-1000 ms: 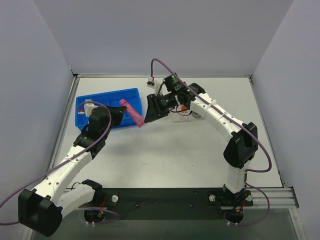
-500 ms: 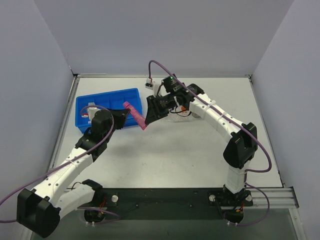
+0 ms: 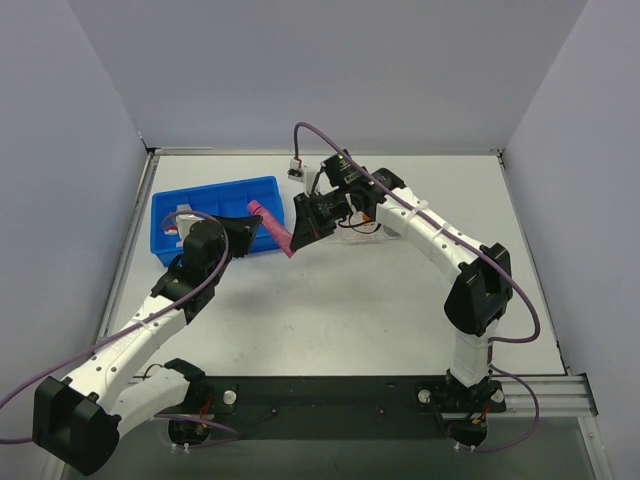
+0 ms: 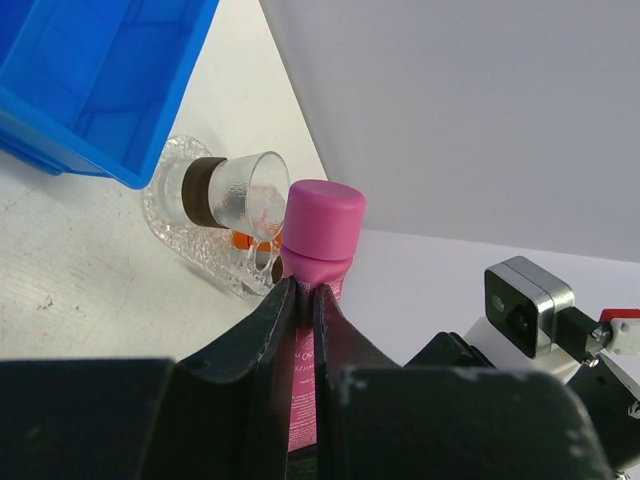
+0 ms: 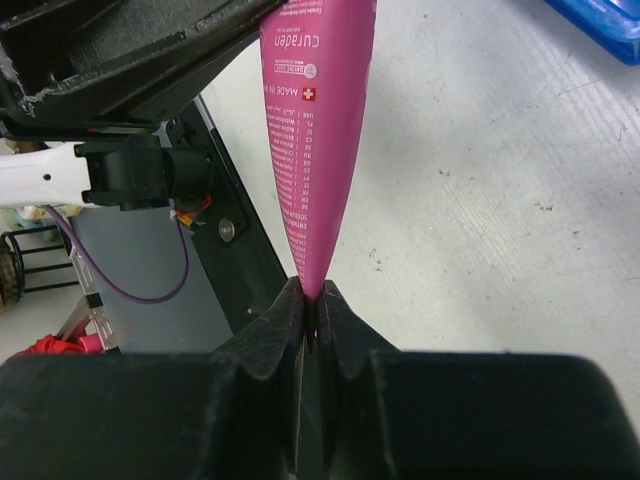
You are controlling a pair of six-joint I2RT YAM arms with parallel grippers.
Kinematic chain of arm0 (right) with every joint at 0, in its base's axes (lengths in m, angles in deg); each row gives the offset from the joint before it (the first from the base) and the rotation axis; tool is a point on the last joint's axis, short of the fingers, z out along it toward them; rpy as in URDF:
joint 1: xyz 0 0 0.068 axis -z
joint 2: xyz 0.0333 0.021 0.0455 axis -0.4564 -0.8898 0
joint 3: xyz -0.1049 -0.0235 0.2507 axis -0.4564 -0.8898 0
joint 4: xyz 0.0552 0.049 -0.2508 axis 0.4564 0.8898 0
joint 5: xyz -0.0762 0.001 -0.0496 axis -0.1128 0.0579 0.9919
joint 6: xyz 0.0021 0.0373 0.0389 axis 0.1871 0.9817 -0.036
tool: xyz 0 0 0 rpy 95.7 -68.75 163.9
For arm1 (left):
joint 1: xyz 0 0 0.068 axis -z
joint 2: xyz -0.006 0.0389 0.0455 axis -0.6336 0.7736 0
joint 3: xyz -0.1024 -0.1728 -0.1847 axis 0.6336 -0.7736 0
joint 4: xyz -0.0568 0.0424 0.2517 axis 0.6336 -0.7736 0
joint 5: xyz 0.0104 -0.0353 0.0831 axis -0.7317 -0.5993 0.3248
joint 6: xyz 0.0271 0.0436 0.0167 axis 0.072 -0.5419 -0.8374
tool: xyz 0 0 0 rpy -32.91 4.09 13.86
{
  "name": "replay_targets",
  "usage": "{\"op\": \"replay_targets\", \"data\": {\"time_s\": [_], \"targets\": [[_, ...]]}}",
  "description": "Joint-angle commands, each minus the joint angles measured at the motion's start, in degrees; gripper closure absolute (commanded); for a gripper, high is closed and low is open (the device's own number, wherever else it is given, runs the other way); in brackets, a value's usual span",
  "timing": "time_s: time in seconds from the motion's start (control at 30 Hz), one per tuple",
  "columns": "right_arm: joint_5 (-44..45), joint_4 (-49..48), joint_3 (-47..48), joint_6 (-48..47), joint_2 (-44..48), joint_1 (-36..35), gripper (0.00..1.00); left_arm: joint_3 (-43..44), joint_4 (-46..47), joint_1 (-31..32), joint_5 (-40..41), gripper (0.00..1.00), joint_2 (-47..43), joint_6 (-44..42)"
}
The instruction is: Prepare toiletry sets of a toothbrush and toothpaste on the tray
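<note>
The pink toothpaste (image 3: 271, 228) hangs in the air between both arms, just right of the blue bin. My left gripper (image 3: 250, 230) is shut on its body below the cap; in the left wrist view the fingers (image 4: 280, 330) squeeze the pink tube (image 4: 322, 225). My right gripper (image 3: 296, 238) is shut on the flat crimped end (image 5: 312, 285) of the tube (image 5: 316, 120). The clear bumpy tray (image 3: 352, 232) lies mostly under the right arm; its rim (image 4: 190, 235) shows with a bit of orange (image 4: 240, 240) in it. The toothbrush is out of view.
The blue bin (image 3: 215, 210) stands at the back left, close behind the left gripper; its wall (image 4: 90, 90) fills the left wrist view's corner. A clear cup-like piece with a dark band (image 4: 225, 190) lies at the tray. Grey walls enclose the table on three sides.
My right gripper's jaws have closed onto the tube's crimped end. The left arm carried the pink tube slightly right and is still moving slowly.
</note>
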Motion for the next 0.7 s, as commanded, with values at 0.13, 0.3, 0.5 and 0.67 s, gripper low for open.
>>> {"op": "replay_targets", "data": {"time_s": [0.13,0.3,0.5,0.67], "targets": [[-0.25,0.9,0.28,-2.85,3.75,1.11,1.0,2.18,0.75,0.07,-6.9,0.39,-1.93,-4.29],[-2.18,3.62,-1.74,-2.5,7.08,5.59,1.0,5.78,-5.38,-2.92,-12.36,0.27,-2.55,-19.3],[-3.68,18.45,0.27,-9.69,7.45,9.65,1.0,12.46,-8.83,-3.36,-20.17,0.27,-3.08,-53.57],[-2.8,28.14,-0.24,-12.08,8.05,9.73,1.0,15.63,-9.28,-2.84,-37.45,0.27,1.4,-75.3]]}}
